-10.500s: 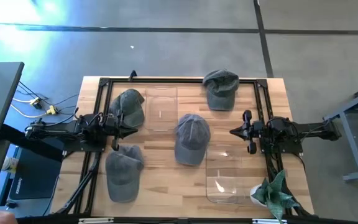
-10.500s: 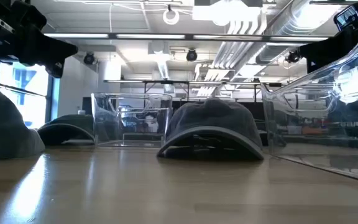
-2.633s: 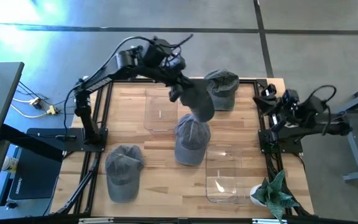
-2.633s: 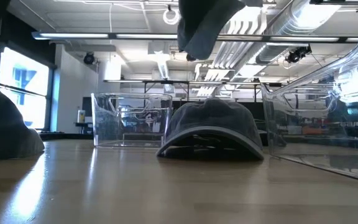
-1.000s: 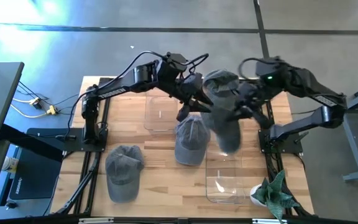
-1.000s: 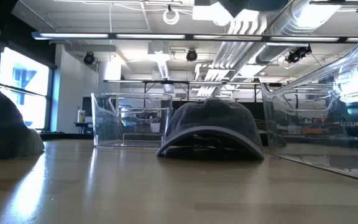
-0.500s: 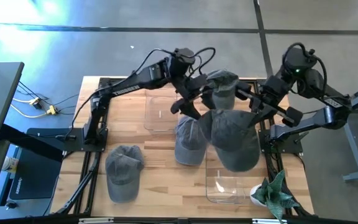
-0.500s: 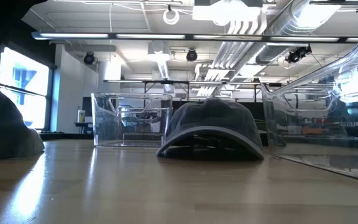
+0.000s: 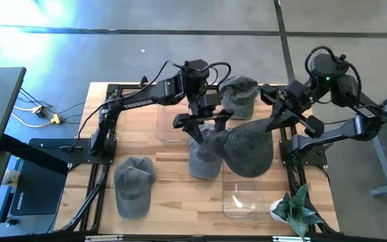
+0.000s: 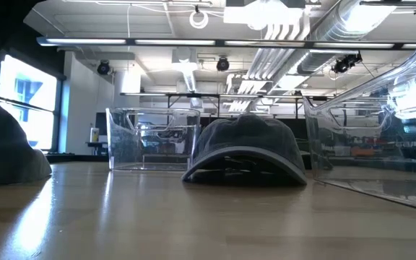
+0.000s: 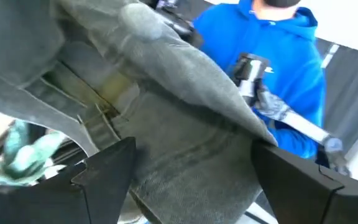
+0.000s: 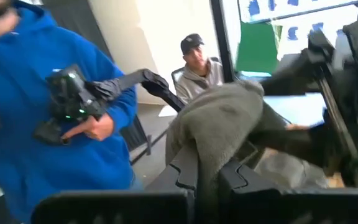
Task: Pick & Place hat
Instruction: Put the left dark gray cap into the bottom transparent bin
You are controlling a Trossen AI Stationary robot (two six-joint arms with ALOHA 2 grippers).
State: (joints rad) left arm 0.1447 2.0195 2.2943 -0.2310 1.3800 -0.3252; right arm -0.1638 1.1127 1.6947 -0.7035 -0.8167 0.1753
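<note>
A grey hat [image 9: 247,153] hangs in the air over the table's middle, with my right gripper [image 9: 272,125] shut on its right side. My left gripper [image 9: 201,121] stands open just left of it. In the left wrist view its two fingers stand wide apart with the hat's cloth [image 11: 191,155] before them; whether they touch it I cannot tell. Another grey hat [image 9: 200,160] lies on the table partly under the hanging one, and shows in the low view [image 10: 244,150]. Two more hats lie at the near left [image 9: 134,185] and the far side [image 9: 240,94]. My right gripper pinches a bunched fold of the hat's cloth [image 12: 211,163] between its two fingers, at the hat's right side [image 9: 267,132]. The fingers come from the table's right, nearly level. The hat hangs slack below and left of them, clear of the table.
A clear bin [image 9: 173,118] stands at the far middle and another [image 9: 242,196] at the near right, below the hanging hat. A green plant [image 9: 295,210] sits at the near right corner. A person in a blue hoodie [image 12: 48,118] stands beyond the table.
My left gripper has opened and let go of the hat, and has moved toward the table's middle. The hat now hangs from my right gripper alone and has swung out wider over the middle hat.
</note>
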